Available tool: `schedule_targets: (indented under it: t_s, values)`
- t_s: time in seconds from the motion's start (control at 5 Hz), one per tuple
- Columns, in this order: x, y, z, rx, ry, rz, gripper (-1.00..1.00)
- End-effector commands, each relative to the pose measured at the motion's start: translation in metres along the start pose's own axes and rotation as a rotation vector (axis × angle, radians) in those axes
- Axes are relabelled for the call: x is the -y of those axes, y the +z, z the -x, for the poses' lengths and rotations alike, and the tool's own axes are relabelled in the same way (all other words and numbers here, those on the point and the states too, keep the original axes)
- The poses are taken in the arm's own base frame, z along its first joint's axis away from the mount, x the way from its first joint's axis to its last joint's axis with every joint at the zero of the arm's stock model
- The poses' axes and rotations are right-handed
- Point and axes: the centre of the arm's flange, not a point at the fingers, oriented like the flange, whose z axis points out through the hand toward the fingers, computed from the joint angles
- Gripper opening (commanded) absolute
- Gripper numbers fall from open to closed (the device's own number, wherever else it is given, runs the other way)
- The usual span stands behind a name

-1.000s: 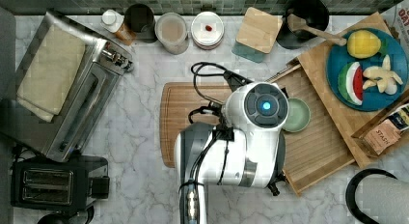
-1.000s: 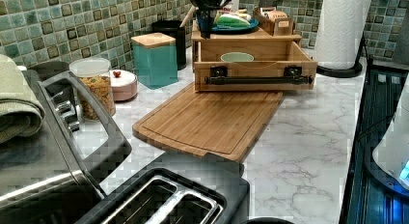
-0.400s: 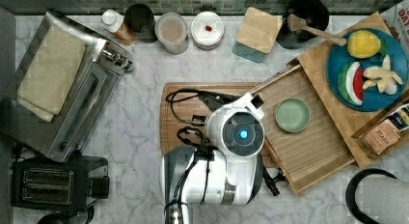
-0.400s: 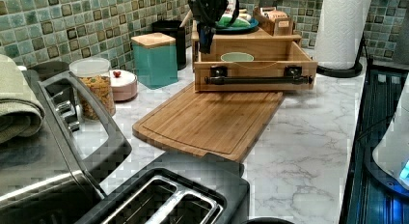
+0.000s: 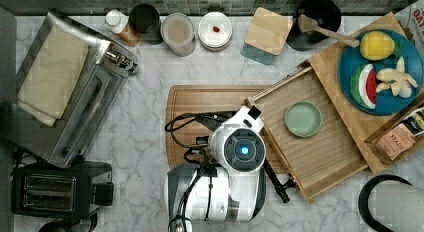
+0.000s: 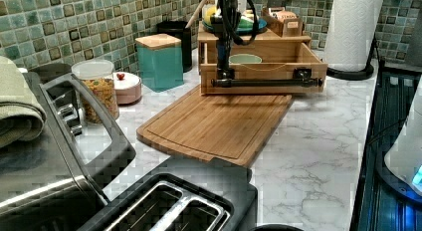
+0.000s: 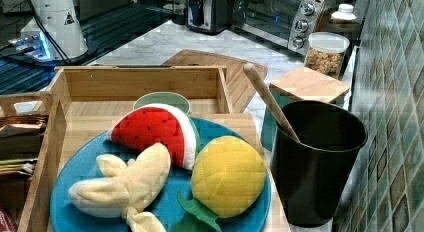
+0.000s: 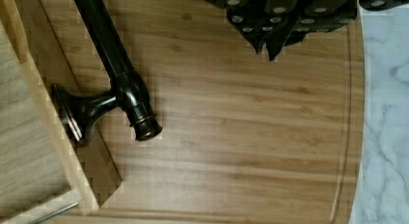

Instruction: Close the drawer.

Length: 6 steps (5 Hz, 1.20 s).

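Here we saw the drawer (image 5: 320,152) pulled out over the board's (image 5: 200,104) edge on the counter (image 5: 145,92), a green bowl (image 5: 303,119) inside; our pincer (image 8: 268,46) hung over the board beside the handle's (image 8: 113,64) end, fingertips pressed together, pinching nothing.

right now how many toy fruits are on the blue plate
3: a red watermelon slice nearest the open drawer, a pale peeled banana beside it, and a yellow quilted lemon nearest the black cup.
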Motion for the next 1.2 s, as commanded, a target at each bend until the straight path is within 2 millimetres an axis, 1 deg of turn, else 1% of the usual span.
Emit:
schedule_targets:
  t_s: [0.2,0.4,0.8,1.0,1.2]
  values:
    - [0.012,0.046,0.051,0.018,-0.377,0.127,-1.00]
    - [0.013,0.057,0.069,0.011,-0.430,0.145,-1.00]
    - [-0.021,0.083,0.091,0.009,-0.497,0.143,-1.00]
    - [-0.040,0.087,0.098,0.050,-0.523,0.147,-1.00]
    - [-0.052,0.080,0.103,0.035,-0.546,0.173,-1.00]
